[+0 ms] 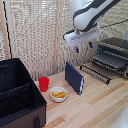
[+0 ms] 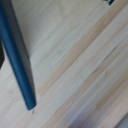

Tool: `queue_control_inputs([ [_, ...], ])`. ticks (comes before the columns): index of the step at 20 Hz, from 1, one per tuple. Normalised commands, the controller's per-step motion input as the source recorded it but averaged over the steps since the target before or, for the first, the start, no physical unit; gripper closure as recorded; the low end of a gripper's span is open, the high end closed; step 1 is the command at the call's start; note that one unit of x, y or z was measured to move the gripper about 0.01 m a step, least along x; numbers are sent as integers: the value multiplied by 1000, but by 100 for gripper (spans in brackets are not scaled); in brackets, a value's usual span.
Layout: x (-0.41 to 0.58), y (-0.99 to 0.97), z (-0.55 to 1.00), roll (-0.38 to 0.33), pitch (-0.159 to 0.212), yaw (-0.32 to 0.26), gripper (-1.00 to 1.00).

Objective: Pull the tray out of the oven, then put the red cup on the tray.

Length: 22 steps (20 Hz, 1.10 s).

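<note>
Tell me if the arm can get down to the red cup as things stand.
Probably yes. The red cup stands open on the wooden table, with the white bowl beside it and the black case next to it. The pincer hangs high, the dark blue slab between it and the cup.

No readable text, labels, brands or numbers anywhere: oven (image 1: 112, 56), red cup (image 1: 44, 83), dark blue slab (image 1: 74, 77) and black fabric case (image 1: 17, 95) all show plain, unmarked surfaces.
</note>
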Motion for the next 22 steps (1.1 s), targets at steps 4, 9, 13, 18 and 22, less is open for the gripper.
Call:
queue_control_inputs([
  [4, 291, 763, 43, 181, 0, -46, -100],
  [9, 315, 786, 0, 159, 2, -43, -100],
  [13, 425, 803, -3, 121, 8, -38, -100],
  [18, 549, 687, -75, 98, 15, -47, -100],
  [22, 753, 231, -189, 74, 42, -80, -100],
])
